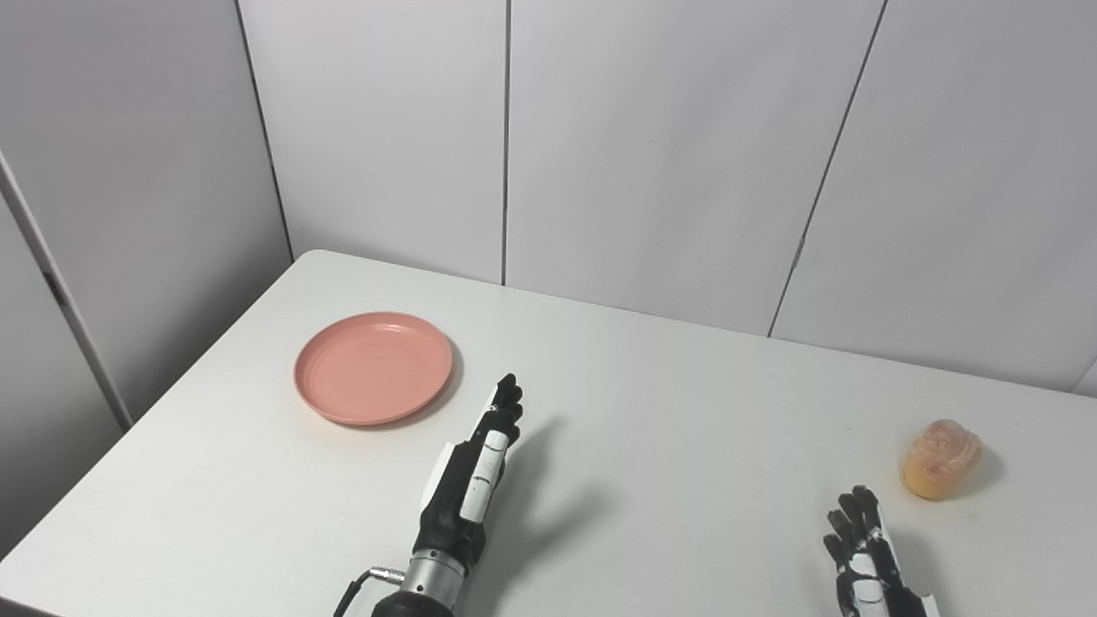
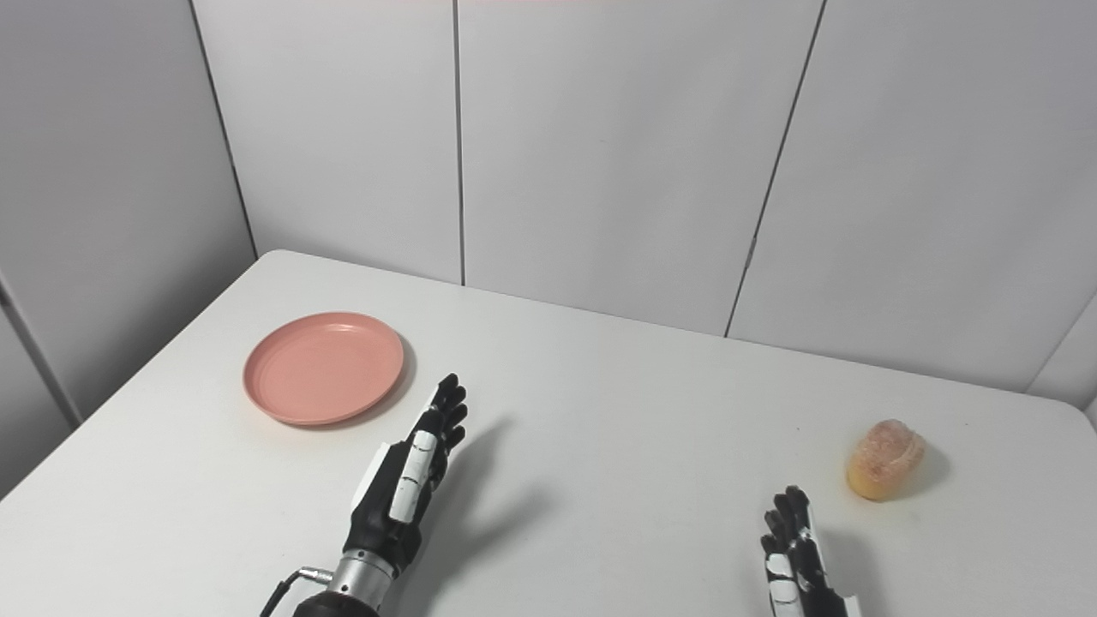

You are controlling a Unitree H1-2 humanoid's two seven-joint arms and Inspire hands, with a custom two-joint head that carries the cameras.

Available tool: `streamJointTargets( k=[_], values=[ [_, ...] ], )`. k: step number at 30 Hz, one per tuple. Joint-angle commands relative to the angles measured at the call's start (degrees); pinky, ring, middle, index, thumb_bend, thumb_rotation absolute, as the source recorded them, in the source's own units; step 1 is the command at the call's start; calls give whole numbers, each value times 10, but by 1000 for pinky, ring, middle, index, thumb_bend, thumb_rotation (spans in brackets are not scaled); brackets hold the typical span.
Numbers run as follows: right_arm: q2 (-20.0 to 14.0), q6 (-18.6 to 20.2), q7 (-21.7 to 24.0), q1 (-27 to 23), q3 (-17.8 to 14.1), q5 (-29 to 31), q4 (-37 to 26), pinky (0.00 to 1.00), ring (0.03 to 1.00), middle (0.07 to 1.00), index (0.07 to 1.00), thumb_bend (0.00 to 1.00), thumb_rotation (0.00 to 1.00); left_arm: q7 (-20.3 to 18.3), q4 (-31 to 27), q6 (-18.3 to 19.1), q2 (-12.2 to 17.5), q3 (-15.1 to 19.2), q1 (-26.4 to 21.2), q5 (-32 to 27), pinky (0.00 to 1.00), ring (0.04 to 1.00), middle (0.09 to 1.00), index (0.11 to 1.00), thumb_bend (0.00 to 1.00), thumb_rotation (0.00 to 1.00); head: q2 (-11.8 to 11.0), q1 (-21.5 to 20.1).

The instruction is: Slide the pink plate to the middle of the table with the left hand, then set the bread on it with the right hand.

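A round pink plate (image 1: 374,367) lies on the white table (image 1: 668,411), left of centre. My left hand (image 1: 474,476) is raised above the table a little to the right and in front of the plate, fingers stretched out and apart, holding nothing. A golden bread roll (image 1: 941,458) sits near the table's right side. My right hand (image 1: 866,553) comes up at the bottom edge, just in front and left of the bread, open and not touching it; its lower part is cut off by the picture.
Grey wall panels (image 1: 651,146) stand right behind the table's far edge. The table's left edge runs diagonally past the plate. A cable (image 1: 356,587) loops at my left wrist.
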Motion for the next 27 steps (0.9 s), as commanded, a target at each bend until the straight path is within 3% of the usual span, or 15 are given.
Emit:
streamJointTargets(
  k=[1,7,13,19,24,27],
  values=[
    [-2,-18,1,-2,-4,1,0,1000,1000,1000,1000,395,840,6,-21,1,10,10,-25,-8,1000,1000,1000,1000,773,1000,0,1],
    [-2,-16,-4,0,-4,-10,-8,1000,1000,1000,1000,398,867,24,-37,0,31,39,-45,-7,997,978,983,983,758,1000,2,7],
    [-4,-20,-4,1,-6,-12,-7,1000,1000,1000,1000,384,875,36,-40,22,56,63,-62,-1,1000,968,960,957,786,1000,2,12],
    [-5,-12,-3,1,-6,-8,-11,1000,1000,1000,1000,379,874,49,21,-26,98,93,-99,1,952,931,932,926,766,1000,4,18],
    [-7,-7,-1,2,-6,-6,-16,1000,1000,1000,1000,372,878,74,49,-23,127,106,-123,29,942,907,905,901,787,1000,5,26],
    [-7,-5,-1,2,-6,-6,-19,1000,1000,1000,1000,358,896,84,61,-25,144,114,-135,41,883,884,887,886,805,1000,5,29]
  ],
)
